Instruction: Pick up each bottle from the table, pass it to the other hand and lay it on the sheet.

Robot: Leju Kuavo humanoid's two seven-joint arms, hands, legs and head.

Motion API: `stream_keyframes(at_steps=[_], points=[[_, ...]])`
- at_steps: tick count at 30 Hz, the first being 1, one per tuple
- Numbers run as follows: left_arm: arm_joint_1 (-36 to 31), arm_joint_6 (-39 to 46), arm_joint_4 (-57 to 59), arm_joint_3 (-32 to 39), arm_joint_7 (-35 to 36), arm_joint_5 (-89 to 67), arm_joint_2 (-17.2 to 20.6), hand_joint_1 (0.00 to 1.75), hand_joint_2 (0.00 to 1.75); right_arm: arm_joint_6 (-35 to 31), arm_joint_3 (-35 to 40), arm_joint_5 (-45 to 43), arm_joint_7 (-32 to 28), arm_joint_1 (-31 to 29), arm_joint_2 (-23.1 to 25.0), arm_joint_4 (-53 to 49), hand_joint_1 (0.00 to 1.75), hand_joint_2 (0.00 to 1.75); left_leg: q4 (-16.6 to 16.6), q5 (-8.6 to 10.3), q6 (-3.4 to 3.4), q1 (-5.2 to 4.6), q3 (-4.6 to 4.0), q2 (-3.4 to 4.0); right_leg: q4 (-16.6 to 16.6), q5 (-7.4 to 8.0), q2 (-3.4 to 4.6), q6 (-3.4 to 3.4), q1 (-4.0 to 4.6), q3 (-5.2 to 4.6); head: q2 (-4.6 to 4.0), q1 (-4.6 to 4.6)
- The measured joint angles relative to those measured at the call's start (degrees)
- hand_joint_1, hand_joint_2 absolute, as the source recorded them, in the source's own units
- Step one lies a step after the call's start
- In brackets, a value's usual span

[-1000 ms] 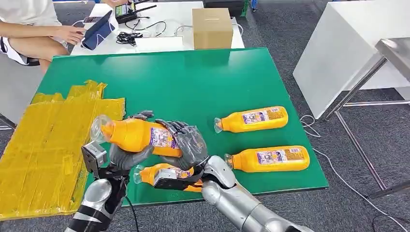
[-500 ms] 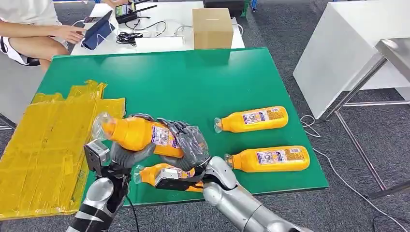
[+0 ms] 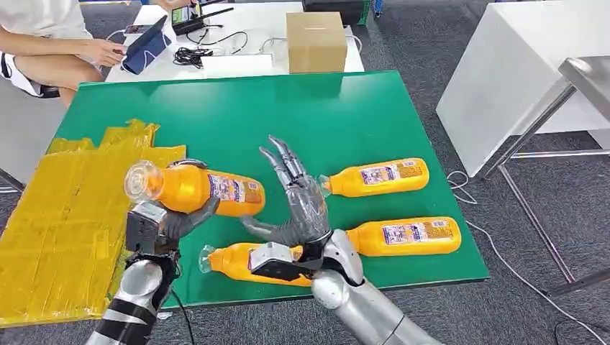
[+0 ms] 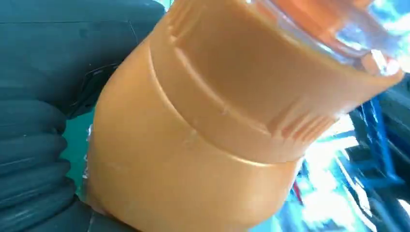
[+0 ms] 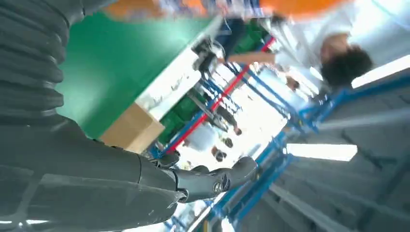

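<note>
Yellow sheet (image 3: 68,215) at left of frame. Left hand (image 3: 169,223) grips held bottle (image 3: 194,188) lower left of centre, lying roughly level, clear cap toward the sheet. Right hand (image 3: 298,205) spread, holding nothing, beside it. Two bottles (image 3: 381,177) on green table (image 3: 288,115) at right, a third at its front edge, caps pointing left.

Held bottle (image 3: 193,189) gripped in left hand (image 3: 167,223), above table (image 3: 288,122). Sheet (image 3: 65,215) left of it. Right hand (image 3: 298,208) beside, apart. Three bottles (image 3: 392,237) lying near right hand.
</note>
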Motion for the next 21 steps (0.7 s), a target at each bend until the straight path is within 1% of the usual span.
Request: stream_keyframes(at_steps=[3, 5, 8, 12, 13, 15, 19, 21], points=[[-2.2, 14.8, 2.2, 0.0, 0.9, -17.2, 0.9, 1.75, 1.75, -0.4, -2.4, -0.7, 0.2, 2.2, -0.8, -5.5, 0.00, 1.75, 0.0, 0.00, 0.00, 0.00, -0.01, 0.00, 0.0, 0.00, 0.00, 0.00, 0.00, 0.00, 0.00, -0.02], [-4.3, 20.3, 4.5, 0.4, 1.6, -25.8, 1.9, 1.75, 1.75, -0.5, -3.8, -0.6, 0.3, 3.0, -1.1, -8.5, 0.00, 1.75, 0.0, 0.00, 0.00, 0.00, 0.00, 0.00, 0.0, 0.00, 0.00, 0.00, 0.01, 0.01, 0.00, -0.02], [-6.0, 22.1, 6.5, 1.5, 3.5, -32.3, 2.5, 1.75, 1.75, -0.5, -4.9, -0.6, 0.4, 3.7, -1.5, -11.2, 0.00, 1.75, 0.0, 0.00, 0.00, 0.01, 0.01, 0.06, 0.0, 0.01, 0.01, 0.00, 0.01, 0.01, 0.00, -0.02], [-8.7, 22.6, 10.4, 5.4, 11.2, -63.2, 3.2, 1.75, 1.75, -0.6, -6.1, -1.0, 0.3, 4.2, -1.8, -14.0, 0.00, 1.75, 0.0, 0.01, -0.01, 0.01, 0.01, 0.01, 0.0, 0.01, 0.01, 0.00, 0.01, 0.01, 0.00, -0.02], [-9.7, 22.6, 12.0, 6.1, 12.7, -67.5, 3.6, 1.75, 1.75, -0.4, -6.4, -1.3, 0.3, 4.2, -1.9, -14.6, 0.00, 1.75, 0.0, 0.01, -0.01, 0.01, 0.01, 0.06, 0.0, 0.01, 0.02, 0.00, 0.01, 0.00, 0.00, 0.00], [-11.5, 22.6, 14.8, 7.0, 14.4, -70.3, 4.2, 1.75, 1.75, -0.1, -6.8, -1.7, 0.3, 4.3, -1.9, -15.4, 0.00, 1.75, 0.0, 0.01, -0.01, 0.01, 0.01, 0.11, 0.0, 0.02, 0.08, -0.01, 0.01, -0.02, 0.00, -0.02], [-13.2, 22.7, 17.9, 8.1, 15.0, -71.3, 5.0, 1.75, 1.75, 0.4, -7.2, -1.7, 0.3, 4.4, -2.1, -16.3, 0.00, 1.75, 0.0, 0.01, -0.01, 0.01, 0.01, 0.05, 0.0, 0.01, 0.07, -0.01, 0.01, -0.02, 0.00, -0.02], [-14.4, 22.8, 20.3, 8.0, 17.7, -74.6, 5.5, 1.75, 1.75, 0.7, -7.3, -1.7, 0.3, 4.5, -2.1, -16.6, 0.00, 1.75, 0.0, 0.01, -0.01, 0.01, 0.00, 0.03, 0.0, 0.01, 0.06, -0.01, 0.01, -0.01, 0.00, -0.02]])
